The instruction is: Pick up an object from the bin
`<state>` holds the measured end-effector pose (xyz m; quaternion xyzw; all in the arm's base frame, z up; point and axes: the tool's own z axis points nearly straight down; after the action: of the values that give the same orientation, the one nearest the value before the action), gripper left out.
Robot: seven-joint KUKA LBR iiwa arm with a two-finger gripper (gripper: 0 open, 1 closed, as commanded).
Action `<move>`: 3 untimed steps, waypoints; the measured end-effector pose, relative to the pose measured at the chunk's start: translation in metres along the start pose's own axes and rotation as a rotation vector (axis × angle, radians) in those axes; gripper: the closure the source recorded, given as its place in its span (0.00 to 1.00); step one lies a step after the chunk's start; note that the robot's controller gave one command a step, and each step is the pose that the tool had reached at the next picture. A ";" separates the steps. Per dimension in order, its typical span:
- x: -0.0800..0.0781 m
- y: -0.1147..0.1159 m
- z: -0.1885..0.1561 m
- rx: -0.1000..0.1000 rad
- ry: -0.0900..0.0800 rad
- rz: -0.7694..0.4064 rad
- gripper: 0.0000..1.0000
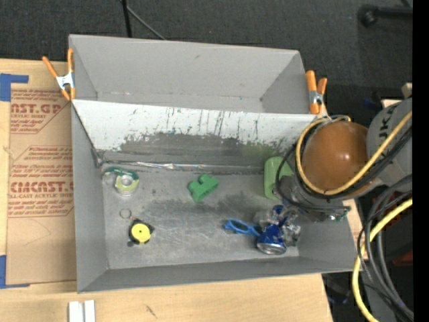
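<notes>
From my console I see the arm (375,173) reaching in from the right, with its wrist under the orange-brown dome cover (333,156) and yellow cables (385,149) looped around it. The wrist points down into the bin's (90,200) near right corner. The gripper (285,221) is low there, right over a crumpled blue and silver thing (271,239) that lies on the floor near the front wall. I cannot tell how wide the gripper stands or whether it has hold of anything, because the tip merges with that shiny clutter.

I count seven loose things, one of each:
- the blue and silver piece under the gripper
- a blue looped handle (234,227) just to its left, touching or nearly touching it
- a pale green block (273,176) against the right side, partly behind the wrist
- a darker green block (202,188) near the middle of the floor
- a clear tape roll (123,180) at the far left
- a small grey ring (125,213) below the roll
- a yellow disc (140,233) towards the front left corner

The things on the left lie well apart from the gripper.
</notes>
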<state>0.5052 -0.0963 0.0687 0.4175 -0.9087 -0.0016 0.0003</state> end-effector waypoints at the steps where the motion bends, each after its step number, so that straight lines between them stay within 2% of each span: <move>1: -0.002 0.000 -0.050 0.007 -0.003 0.001 1.00; 3: -0.004 0.001 -0.055 0.003 -0.001 0.003 1.00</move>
<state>0.5073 -0.0929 0.1240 0.4159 -0.9094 -0.0005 -0.0007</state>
